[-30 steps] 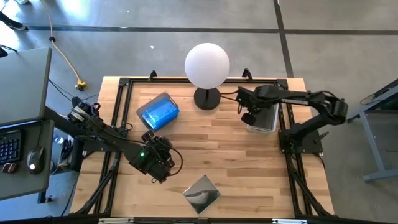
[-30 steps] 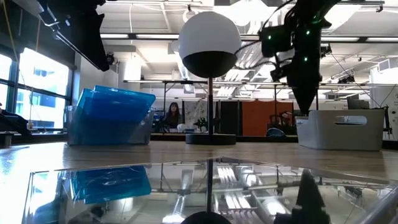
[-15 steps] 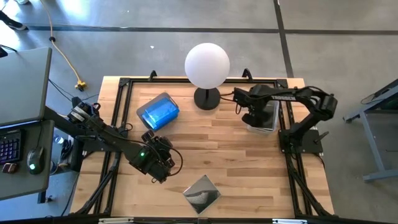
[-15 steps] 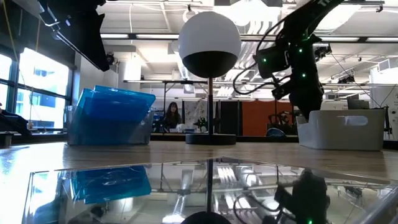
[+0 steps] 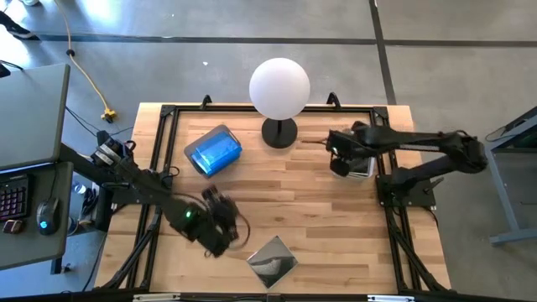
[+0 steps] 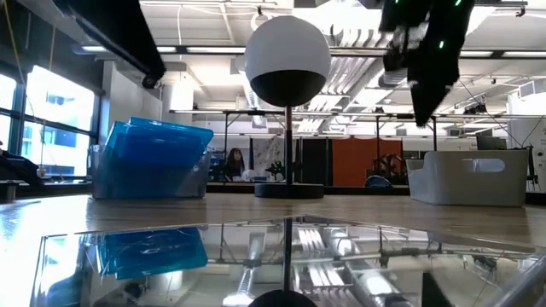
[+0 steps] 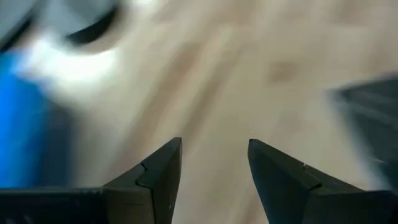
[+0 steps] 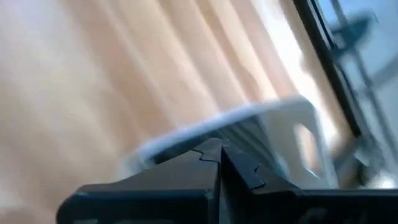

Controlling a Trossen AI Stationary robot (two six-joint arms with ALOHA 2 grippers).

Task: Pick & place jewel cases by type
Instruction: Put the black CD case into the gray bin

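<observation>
— What's on the table?

— Pale wood planks in a black frame. A dark jewel case lies flat near the front edge; the blue jewel cases stand in a bin at the back left, beside a white globe lamp.

— And the claws?

— The left claw hangs spread and empty near the dark case. The right claw is pinched together, empty, over the grey bin at the back right.

— The room?

— Open hall with ceiling lights and a person far behind
</observation>
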